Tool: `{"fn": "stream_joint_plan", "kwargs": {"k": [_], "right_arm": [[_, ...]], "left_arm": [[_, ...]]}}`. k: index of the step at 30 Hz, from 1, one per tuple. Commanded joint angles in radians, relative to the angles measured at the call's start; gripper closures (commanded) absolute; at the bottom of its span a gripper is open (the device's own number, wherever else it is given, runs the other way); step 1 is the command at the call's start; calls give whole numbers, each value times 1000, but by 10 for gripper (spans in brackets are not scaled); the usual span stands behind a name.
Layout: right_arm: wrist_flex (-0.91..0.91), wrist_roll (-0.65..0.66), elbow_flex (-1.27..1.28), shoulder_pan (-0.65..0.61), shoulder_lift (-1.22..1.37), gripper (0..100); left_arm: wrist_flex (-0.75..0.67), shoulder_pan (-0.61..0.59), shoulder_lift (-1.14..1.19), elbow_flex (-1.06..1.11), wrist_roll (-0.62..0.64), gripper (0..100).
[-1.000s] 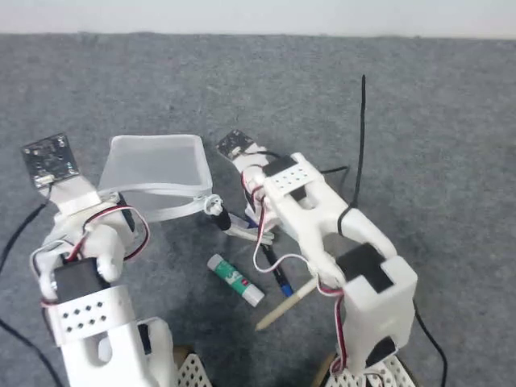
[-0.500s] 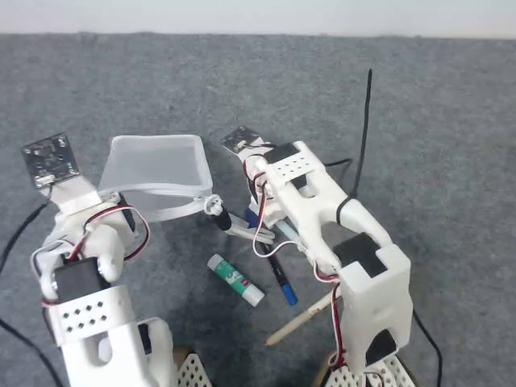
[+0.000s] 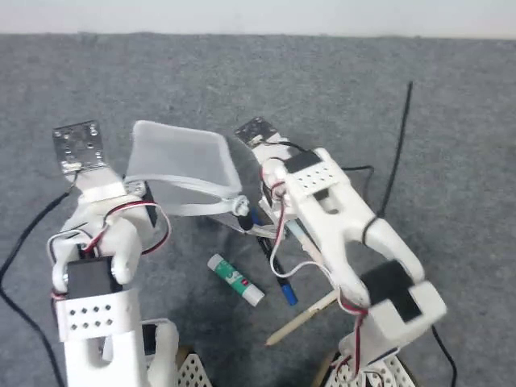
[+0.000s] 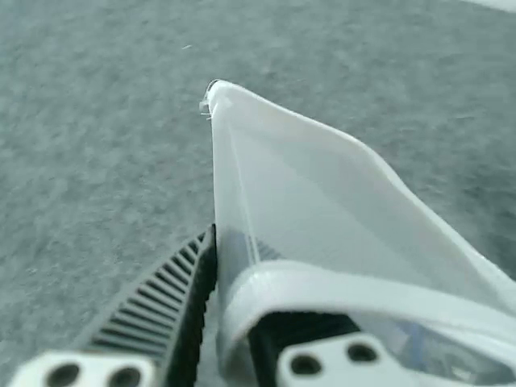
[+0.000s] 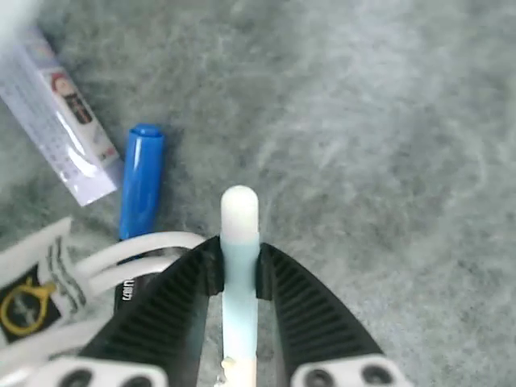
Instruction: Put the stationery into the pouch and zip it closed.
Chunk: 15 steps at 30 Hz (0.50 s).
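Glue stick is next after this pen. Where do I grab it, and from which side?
Take the glue stick across the middle of its barrel, coming straight down from above. It lies flat and slanted on the carpet, so turn the jaws crosswise to its length. Both long sides are free; the blue pen lies beside it, apart.

Left pincer (image 4: 234, 322) shifted the pouch (image 3: 184, 157) rightward, tilted.

Grey felt-like table cover (image 3: 451, 105); pale wall strip (image 3: 258, 14) along far edge
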Motion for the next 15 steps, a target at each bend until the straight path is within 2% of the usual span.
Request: {"fn": "stream_joint_plan", "kwargs": {"k": [1,5,10,15], "right_arm": [[-70,-49,51,31,-173,992],[-99,-60,106,54,-246,992],[-133,-117,132,84,-271,992],[-134,-166,130,110,-282,992]], "left_arm": [[48,80,9,-119,6,991],[69,114,11,-180,6,991],[164,192,11,-295,-40,991],[201,195,17,-371,-40,991]]}}
